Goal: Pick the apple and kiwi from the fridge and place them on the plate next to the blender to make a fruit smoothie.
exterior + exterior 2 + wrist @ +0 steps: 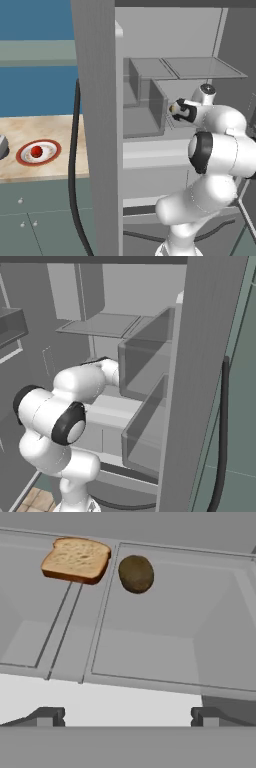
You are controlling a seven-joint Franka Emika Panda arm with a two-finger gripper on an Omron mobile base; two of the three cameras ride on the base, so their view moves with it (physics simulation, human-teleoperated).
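Inside, the tall grey open fridge [100, 125] is seen with the white jointed robot arm [220, 150] reaching into its interior, above pale drawers and beside grey door bins [145, 371]. From the hand view, the two dark finger tips of the gripper [127, 714] are shown standing wide apart at the bottom, released, with nothing between them. Beyond them, on a grey glass shelf [150, 637], the small brown-olive oval kiwi [136, 573] is seen lying well apart from the gripper, just beside a tan slice of toasted bread [76, 559] that lies to its left in that view. In the left base view, the small round bright red apple [36, 151] is seen resting in the middle of the round white plate with a broad red rim [52, 147], which is set on the beige stone counter [45, 170] left of the fridge. A long black curved handle [74, 180] is seen running down along the fridge door's outer edge.
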